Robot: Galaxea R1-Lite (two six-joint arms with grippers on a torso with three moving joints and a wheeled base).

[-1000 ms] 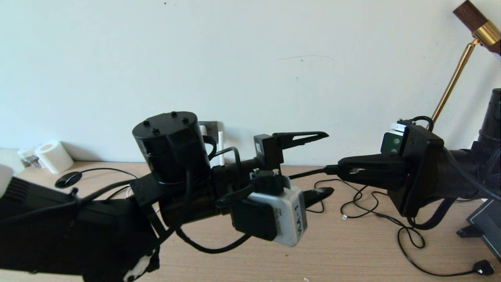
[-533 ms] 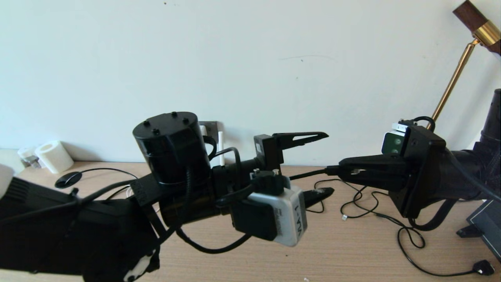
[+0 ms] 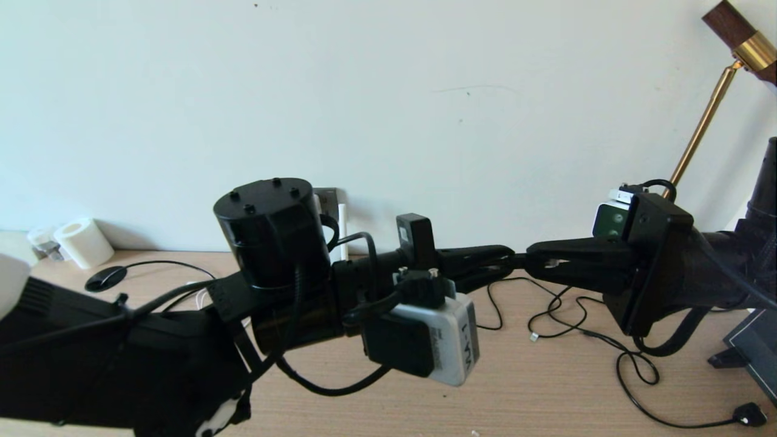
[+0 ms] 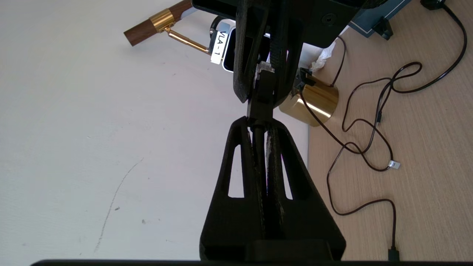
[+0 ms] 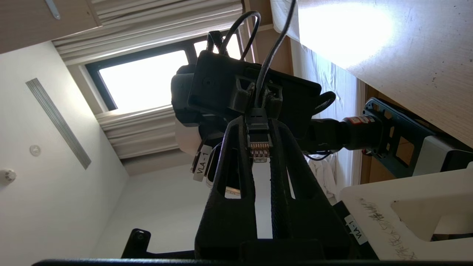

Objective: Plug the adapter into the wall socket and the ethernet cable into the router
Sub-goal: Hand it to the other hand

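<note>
I have both grippers nose to nose above the desk (image 3: 546, 388). My right gripper (image 5: 261, 147) pinches the ethernet cable (image 5: 259, 138) by its clear connector; my left gripper (image 4: 260, 127) is clamped on the black cord just behind it. If either arm drifts, the cord could twist or the clip snap. I can't see the router.

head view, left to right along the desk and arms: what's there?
White paper roll → flat black oval object → dark grey wall socket → left gripper, shut on the black ethernet cable → right gripper, shut on the cable's connector → brass lamp stem → small black plug.
</note>
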